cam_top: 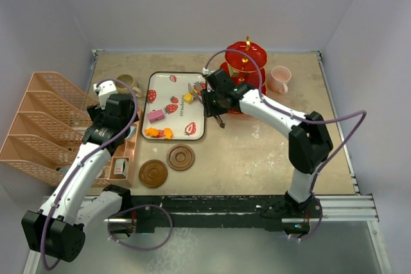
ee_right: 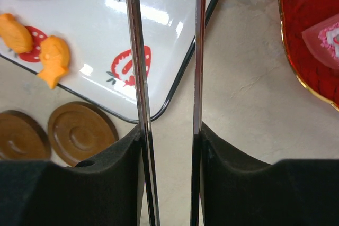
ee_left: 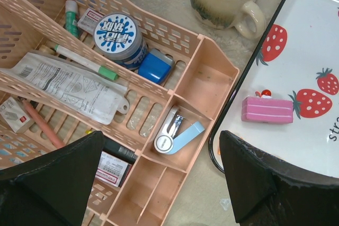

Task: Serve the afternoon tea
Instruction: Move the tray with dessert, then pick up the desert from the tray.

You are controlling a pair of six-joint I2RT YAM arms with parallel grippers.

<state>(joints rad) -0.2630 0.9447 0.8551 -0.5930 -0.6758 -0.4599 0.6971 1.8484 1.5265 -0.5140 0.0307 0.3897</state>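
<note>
The red three-tier stand (cam_top: 246,68) stands at the back with the pink mug (cam_top: 279,79) to its right. The olive-brown mug (cam_top: 126,84) sits left of the strawberry tray (cam_top: 182,124). Two brown coasters (cam_top: 180,157) (cam_top: 153,173) lie in front of the tray. On the tray lie a pink cake (cam_top: 156,116), two orange fish sweets (cam_top: 160,133) and a yellow sweet (cam_top: 188,97). My right gripper (ee_right: 169,130) is shut on the long metal tweezers (ee_right: 136,67), their arms apart, over the tray's right edge. My left gripper (ee_left: 161,146) is open and empty above the peach organiser (ee_left: 204,80).
A peach file rack (cam_top: 42,126) fills the left side. The organiser holds a stapler (ee_left: 177,133), a blue-lidded tin (ee_left: 119,33), pens and packets. A pink sweet (ee_right: 326,38) lies on the stand's bottom tier (ee_right: 307,3). White walls close in the table at the back and sides.
</note>
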